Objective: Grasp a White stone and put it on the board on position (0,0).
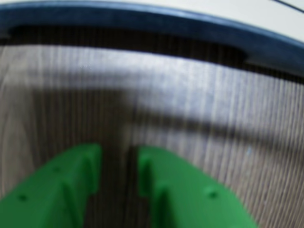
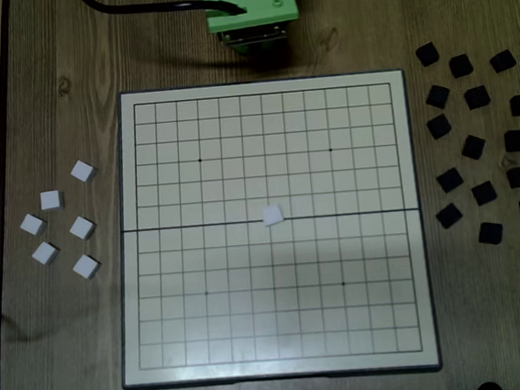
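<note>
From the fixed view I see the board (image 2: 280,359) lying flat on the wooden counter (image 2: 46,77), with one White stone (image 2: 272,215) already sitting at its centre, just above the fold line. Six more white stones (image 2: 60,223) are scattered on the counter left of the board, and black stones (image 2: 481,141) lie spread out on the right. The arm's green gripper (image 2: 247,7) sits at the far edge. In the wrist view my claw (image 1: 118,166) hangs over bare wood near the board's dark rim (image 1: 142,23), its green fingers (image 1: 185,190) slightly parted with nothing between them.
</note>
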